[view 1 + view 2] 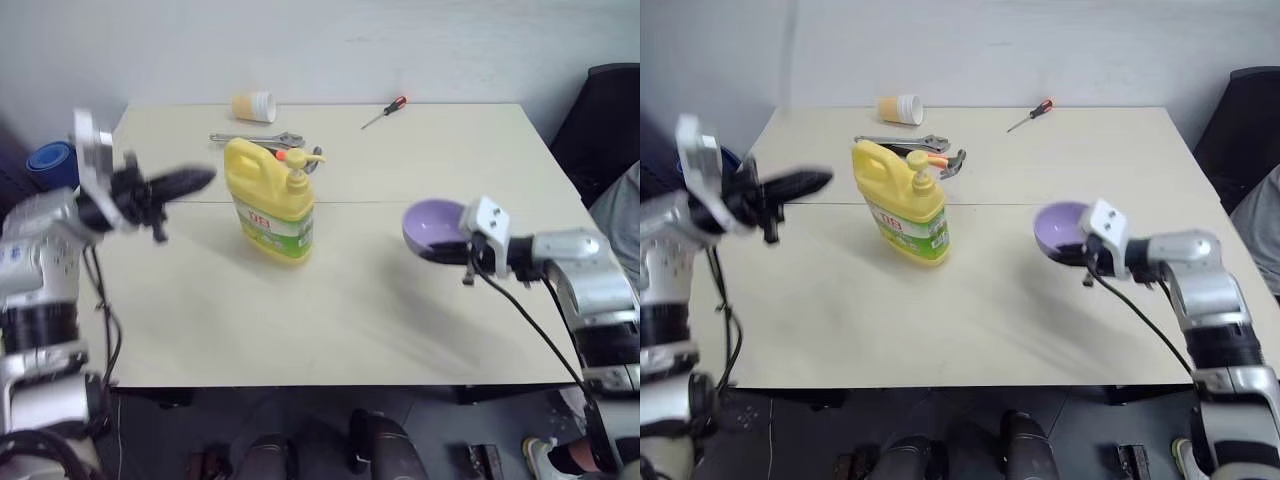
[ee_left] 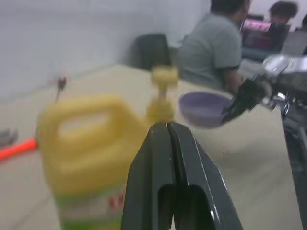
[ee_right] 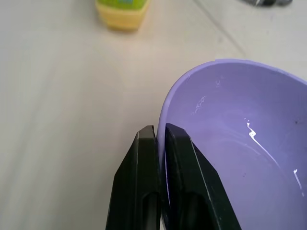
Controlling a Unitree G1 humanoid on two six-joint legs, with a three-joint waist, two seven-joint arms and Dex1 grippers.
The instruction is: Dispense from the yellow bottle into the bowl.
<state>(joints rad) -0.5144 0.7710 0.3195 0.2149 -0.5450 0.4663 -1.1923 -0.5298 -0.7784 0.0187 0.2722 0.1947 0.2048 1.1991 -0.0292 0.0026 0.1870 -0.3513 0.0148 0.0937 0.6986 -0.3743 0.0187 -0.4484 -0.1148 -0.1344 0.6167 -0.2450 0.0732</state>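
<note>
The yellow bottle [image 1: 268, 210] stands upright near the middle of the table, its pump nozzle [image 1: 300, 160] pointing right. My left gripper [image 1: 195, 180] hovers just left of the bottle, shut and empty, its fingertips [image 2: 165, 127] aimed at the jug. The lavender bowl [image 1: 435, 225] is to the right of the bottle, lifted slightly off the table and tilted. My right gripper [image 3: 159, 139] is shut on the bowl's rim, one finger inside and one outside. A few pale streaks show inside the bowl [image 3: 240, 143].
A paper cup [image 1: 254, 105] lies on its side at the table's far edge, with a red-handled screwdriver [image 1: 385, 112] to its right. A wrench [image 1: 255, 139] and an orange-handled tool [image 1: 292, 155] lie behind the bottle. A person [image 2: 216, 48] sits past the right edge.
</note>
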